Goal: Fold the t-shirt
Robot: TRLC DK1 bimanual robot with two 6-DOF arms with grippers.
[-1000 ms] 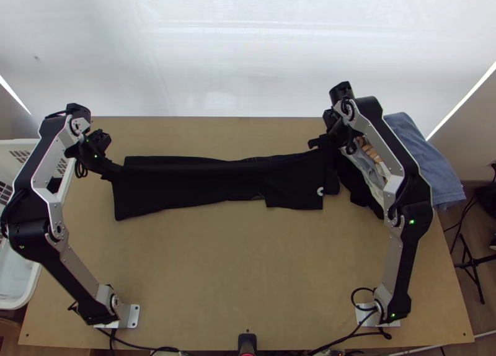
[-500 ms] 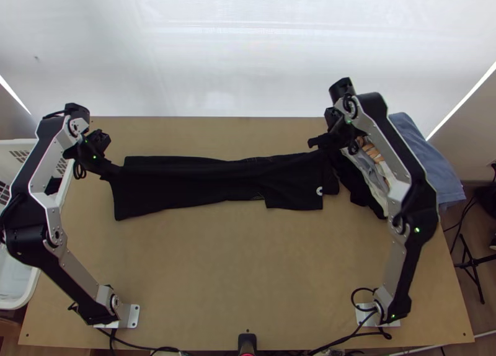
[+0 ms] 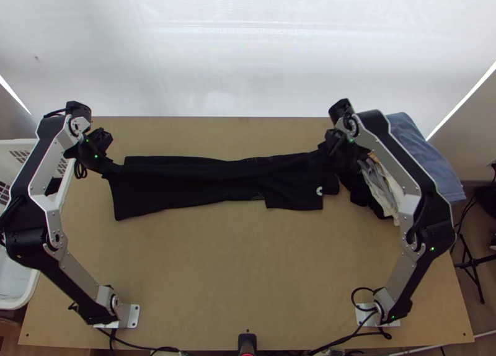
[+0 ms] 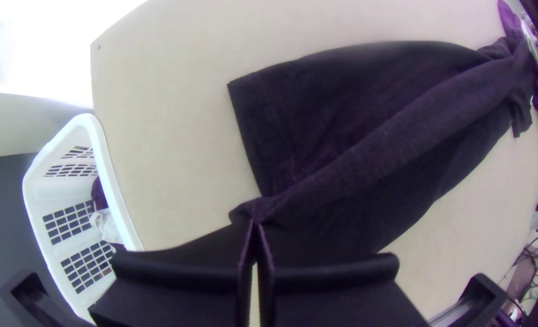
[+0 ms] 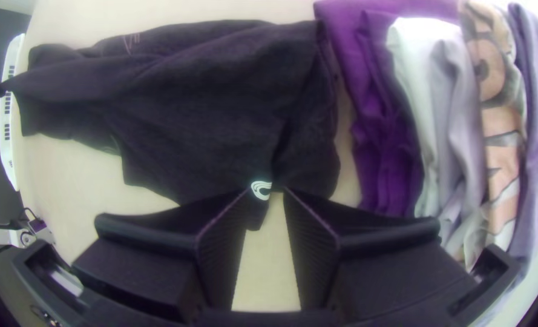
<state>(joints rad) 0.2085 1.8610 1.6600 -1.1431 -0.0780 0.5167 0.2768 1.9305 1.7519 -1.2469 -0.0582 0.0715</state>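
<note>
Wooden table [image 3: 204, 275] nearest me. Across its far half, black t-shirt [image 3: 198, 183] lies long and narrow, my left gripper [image 3: 114, 175] pinching fold at one end, my right gripper [image 3: 335, 160] over other, fingers parted. Pale screen [image 3: 248, 58] beyond.

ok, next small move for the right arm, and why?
Probably lower and close the right gripper on the black t-shirt near the white logo: it stands open at that end, while the left gripper pinches the other, so a second hold seems missing.
</note>
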